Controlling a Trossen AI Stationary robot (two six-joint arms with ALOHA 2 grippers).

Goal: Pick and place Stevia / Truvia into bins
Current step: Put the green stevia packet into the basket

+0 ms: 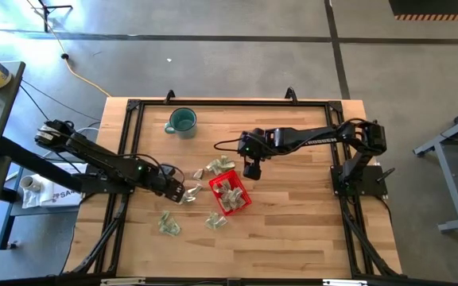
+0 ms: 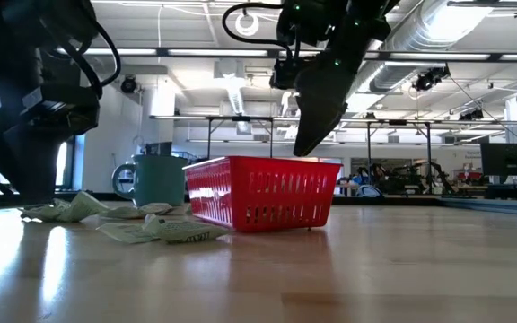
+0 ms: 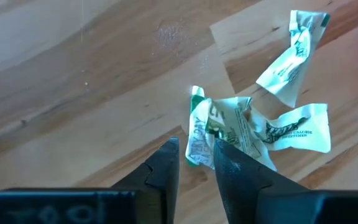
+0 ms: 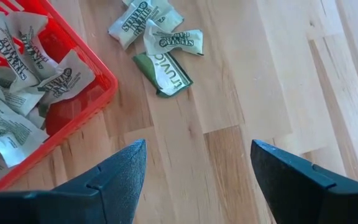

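The red bin (image 1: 230, 194) (image 2: 263, 190) sits mid-table with several pale green and white sachets (image 4: 23, 81) inside. My left gripper (image 1: 184, 191) (image 3: 195, 155) is low over the table just left of the bin, part open at a crumpled sachet (image 3: 229, 127). Another sachet (image 3: 294, 53) lies flat beside it. My right gripper (image 1: 252, 170) (image 4: 197, 162) hangs open above the table by the bin's far right corner, touching nothing. Three loose sachets (image 4: 157, 37) (image 1: 215, 168) lie flat on the wood beyond it. More sachets (image 1: 168, 225) (image 1: 215, 221) lie nearer the near edge. My left gripper has its two fingers apart at one end of the crumpled sachet. The fingers come down at a slant from the table's left. The rest of the sachet (image 3: 291, 130) spreads out beyond the fingertips and appears to lie on the wood.
A teal-green round mug (image 1: 181, 121) (image 2: 155, 179) stands toward the far edge, left of centre. A black frame (image 1: 229, 102) borders the tabletop. Open wood shows right of the bin and along the near edge.
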